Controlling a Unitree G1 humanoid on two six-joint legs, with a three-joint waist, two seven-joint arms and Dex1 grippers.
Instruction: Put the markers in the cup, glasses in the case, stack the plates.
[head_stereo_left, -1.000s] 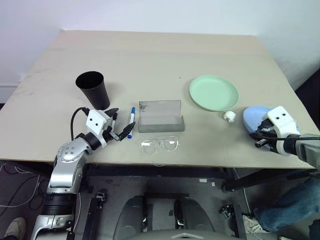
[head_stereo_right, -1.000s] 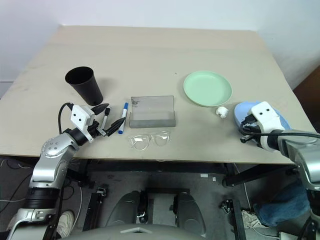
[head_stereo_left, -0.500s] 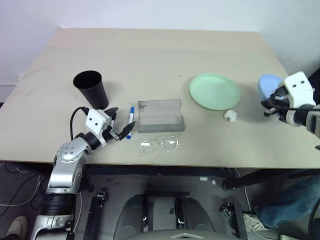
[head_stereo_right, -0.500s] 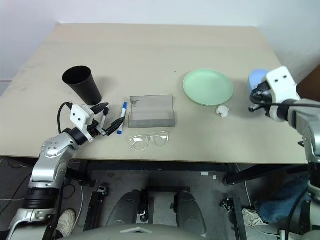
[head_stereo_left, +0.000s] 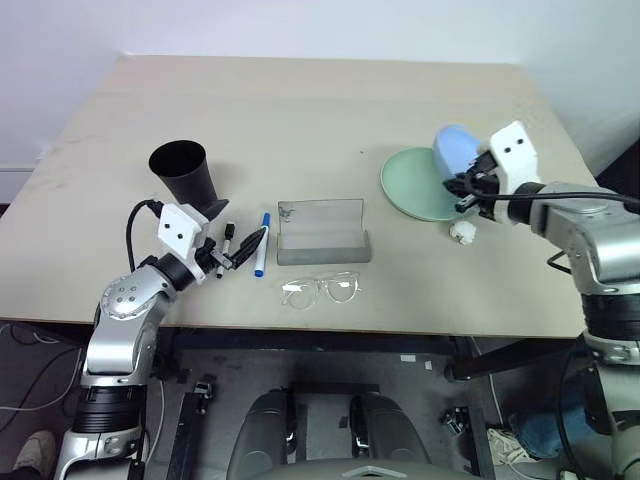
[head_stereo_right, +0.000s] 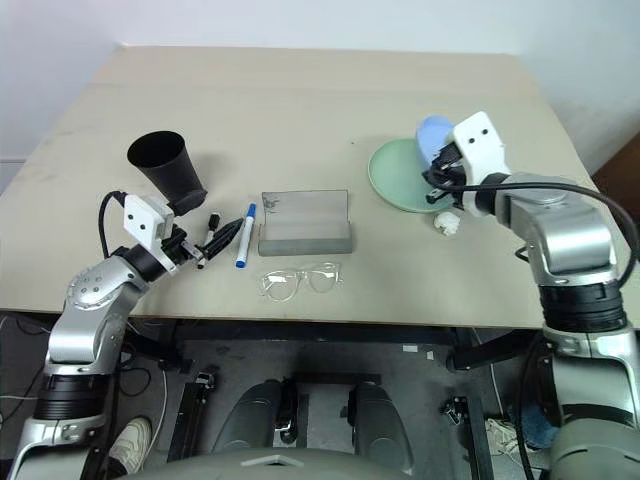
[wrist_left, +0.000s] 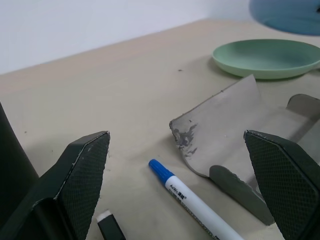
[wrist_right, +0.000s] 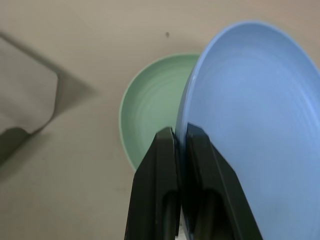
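My right gripper (head_stereo_left: 466, 186) is shut on the rim of the light blue plate (head_stereo_left: 455, 150) and holds it tilted over the right part of the mint green plate (head_stereo_left: 412, 187). In the right wrist view both fingers (wrist_right: 159, 165) pinch the blue plate (wrist_right: 250, 100) above the green plate (wrist_right: 150, 107). My left gripper (head_stereo_left: 240, 250) stands open just above the table by the two markers, black-capped (head_stereo_left: 226, 240) and blue-capped (head_stereo_left: 262, 243). The black cup (head_stereo_left: 185, 175) stands behind it. The grey case (head_stereo_left: 322, 232) lies open at the centre, with the clear glasses (head_stereo_left: 320, 291) in front of it.
A small white lump (head_stereo_left: 461, 232) lies on the table just in front of the green plate. The far half of the beige table (head_stereo_left: 300, 100) is bare. A wall rises behind the table, and its front edge runs close to the glasses.
My right gripper has carried the blue plate up and to the left, from the table's right edge to above the green plate. The left gripper has stayed by the markers, still open.
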